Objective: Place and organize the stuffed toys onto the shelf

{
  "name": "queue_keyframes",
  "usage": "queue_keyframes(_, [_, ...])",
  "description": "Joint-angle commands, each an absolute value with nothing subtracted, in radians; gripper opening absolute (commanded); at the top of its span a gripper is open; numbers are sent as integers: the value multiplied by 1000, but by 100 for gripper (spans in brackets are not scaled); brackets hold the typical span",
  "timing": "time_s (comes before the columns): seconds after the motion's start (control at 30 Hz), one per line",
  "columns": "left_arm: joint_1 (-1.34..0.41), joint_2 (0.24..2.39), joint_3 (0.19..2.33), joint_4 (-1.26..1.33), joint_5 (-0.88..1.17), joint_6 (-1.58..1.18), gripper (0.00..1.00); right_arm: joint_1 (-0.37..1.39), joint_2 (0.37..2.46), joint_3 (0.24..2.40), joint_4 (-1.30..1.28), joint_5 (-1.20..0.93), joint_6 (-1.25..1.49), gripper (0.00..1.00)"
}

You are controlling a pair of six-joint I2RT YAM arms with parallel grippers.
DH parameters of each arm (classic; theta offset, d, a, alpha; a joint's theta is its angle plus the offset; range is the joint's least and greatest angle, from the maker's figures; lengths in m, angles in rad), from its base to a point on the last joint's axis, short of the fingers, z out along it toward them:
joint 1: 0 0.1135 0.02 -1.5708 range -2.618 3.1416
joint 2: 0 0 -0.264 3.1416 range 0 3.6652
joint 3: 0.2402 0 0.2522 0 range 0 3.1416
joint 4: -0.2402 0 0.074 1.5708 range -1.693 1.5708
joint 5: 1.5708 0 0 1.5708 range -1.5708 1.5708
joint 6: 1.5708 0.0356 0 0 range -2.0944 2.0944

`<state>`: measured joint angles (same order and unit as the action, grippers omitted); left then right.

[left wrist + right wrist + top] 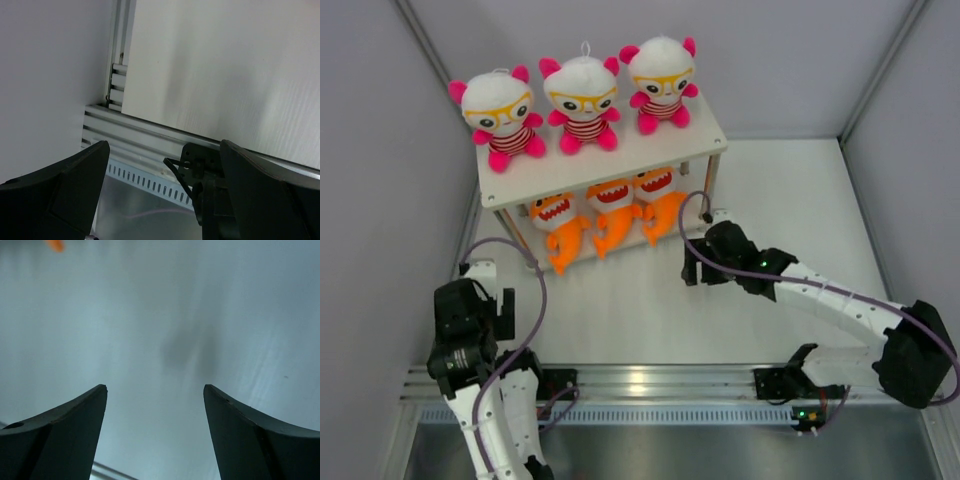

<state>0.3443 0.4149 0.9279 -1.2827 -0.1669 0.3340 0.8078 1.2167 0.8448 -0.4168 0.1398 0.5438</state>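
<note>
The white shelf (545, 178) stands at the back of the table. Three white-headed bears sit in a row on its top tier: left (500, 115), middle (582, 102), right (663, 82). Three orange sharks lie side by side on the lower tier: left (556, 225), middle (613, 209), right (658, 197). My right gripper (704, 268) is open and empty, low over the table just in front of the shelf's right end (155, 387). My left gripper (485, 312) is open and empty, folded back near its base (165, 145).
An aluminium rail (650, 385) runs along the table's near edge; it also shows in the left wrist view (145, 132). Grey walls close in the left, back and right. An orange bit of a shark (55, 245) shows at the top left of the right wrist view.
</note>
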Motion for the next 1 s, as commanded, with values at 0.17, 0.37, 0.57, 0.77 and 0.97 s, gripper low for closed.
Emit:
queue_keyframes(0.17, [354, 466, 785, -1203, -228, 302, 98, 293, 1028, 690, -509, 164, 493, 83])
queue_keyframes(0.37, [354, 514, 750, -1117, -276, 305, 98, 114, 973, 706, -468, 229, 482, 87])
queue_keyframes(0.57, [354, 534, 712, -1071, -285, 313, 98, 110, 927, 686, -442, 271, 479, 89])
queue_keyframes(0.77, [354, 532, 712, -1072, -272, 319, 98, 110, 919, 672, -436, 270, 474, 88])
queue_keyframes(0.97, [354, 532, 713, -1072, -258, 327, 98, 110, 916, 663, -423, 265, 476, 88])
